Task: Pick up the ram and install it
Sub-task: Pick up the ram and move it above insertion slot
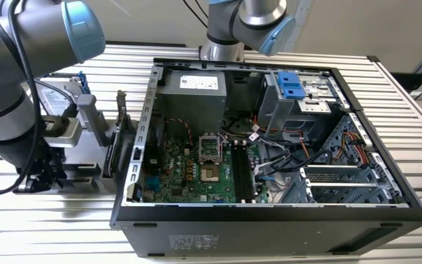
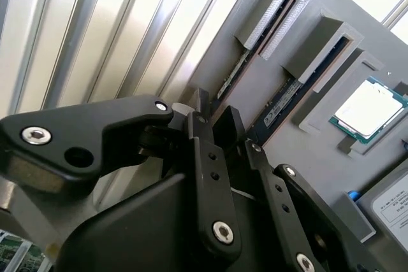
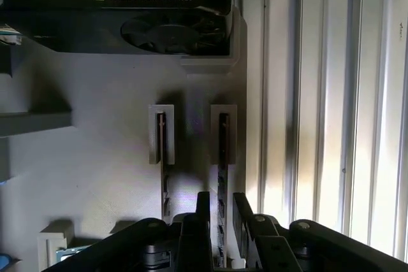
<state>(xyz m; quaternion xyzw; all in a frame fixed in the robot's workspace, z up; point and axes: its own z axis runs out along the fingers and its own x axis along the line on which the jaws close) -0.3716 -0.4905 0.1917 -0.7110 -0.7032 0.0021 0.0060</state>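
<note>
Between the jaws stands the ram (image 3: pixel 222 157), a thin dark stick set on its long edge in a gray holder plate (image 3: pixel 95 176). The jaws are parted, one to each flat face of it, with a narrow gap showing on both sides in the first wrist view, so I judge that nothing is clamped yet. That placement looks deliberate: a raised slotted block (image 3: pixel 232 133) just beyond the jaws grips one end of the stick and keeps it upright, leaving the rest of its length free so that the jaws can close across its thin section rather than scrape it off a flat surface. In the second wrist view the same ram (image 2: pixel 234 76) runs out of its block straight into the space between the jaws. Just beside the jaws, a second stick (image 3: pixel 162 164) waits in a twin block, near enough that the approach has to be square to avoid brushing it. Farther out from the jaws on the same plate sit a larger card with a fan (image 3: pixel 166 30) and a processor chip (image 2: pixel 368 107), each in its own recess. Well apart from the jaws, the exterior view shows the open computer case (image 1: pixel 270 217) lying on its side on the slatted tabletop (image 1: pixel 416 126), so its motherboard (image 1: pixel 189 170) faces up and the long black memory slots (image 1: pixel 242 170) can be reached from above. The slots appear unfilled, so the install is not yet done.
</note>
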